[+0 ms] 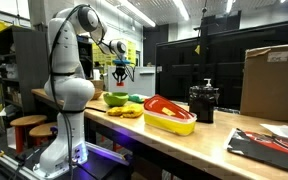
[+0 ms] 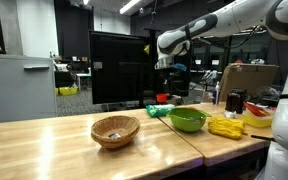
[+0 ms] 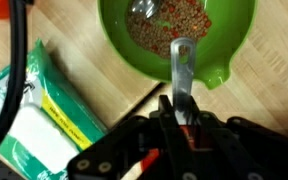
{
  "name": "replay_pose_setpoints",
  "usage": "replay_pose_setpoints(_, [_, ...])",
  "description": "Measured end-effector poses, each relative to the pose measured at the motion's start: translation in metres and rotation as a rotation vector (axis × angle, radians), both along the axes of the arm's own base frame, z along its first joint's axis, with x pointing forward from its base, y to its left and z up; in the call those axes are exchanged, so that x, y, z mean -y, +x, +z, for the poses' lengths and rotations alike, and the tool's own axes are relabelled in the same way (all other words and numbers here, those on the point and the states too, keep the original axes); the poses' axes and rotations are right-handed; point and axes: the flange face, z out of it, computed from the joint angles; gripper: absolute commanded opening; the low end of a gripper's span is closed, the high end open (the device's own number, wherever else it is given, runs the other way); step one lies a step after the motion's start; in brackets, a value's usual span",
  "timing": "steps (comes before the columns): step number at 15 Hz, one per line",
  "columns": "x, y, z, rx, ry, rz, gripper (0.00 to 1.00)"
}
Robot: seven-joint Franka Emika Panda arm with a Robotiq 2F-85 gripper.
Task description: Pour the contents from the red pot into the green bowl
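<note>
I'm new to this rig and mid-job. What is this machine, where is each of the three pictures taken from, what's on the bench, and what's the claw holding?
The white machine is one robot arm ending in a two-fingered gripper. Two pictures come from cameras standing in the room. The third comes from a camera on the wrist, looking down past the gripper. On the wooden bench sits the green bowl. In an exterior view there is a red-and-yellow basin nearby, and in an exterior view also a wicker basket. The wrist view shows brownish grains in the bowl and a green-and-white packet next to it. The gripper is shut on a slim metal handle that reaches over the bowl. What is at the handle's far end is too unclear to tell.
</note>
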Motion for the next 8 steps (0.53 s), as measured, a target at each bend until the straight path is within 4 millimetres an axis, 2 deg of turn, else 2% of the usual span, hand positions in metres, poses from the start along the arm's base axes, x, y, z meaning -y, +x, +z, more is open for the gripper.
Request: replay_pose_setpoints(8, [0.02, -0.085, -0.017, -0.076, -0.046, -0.14, 0.04])
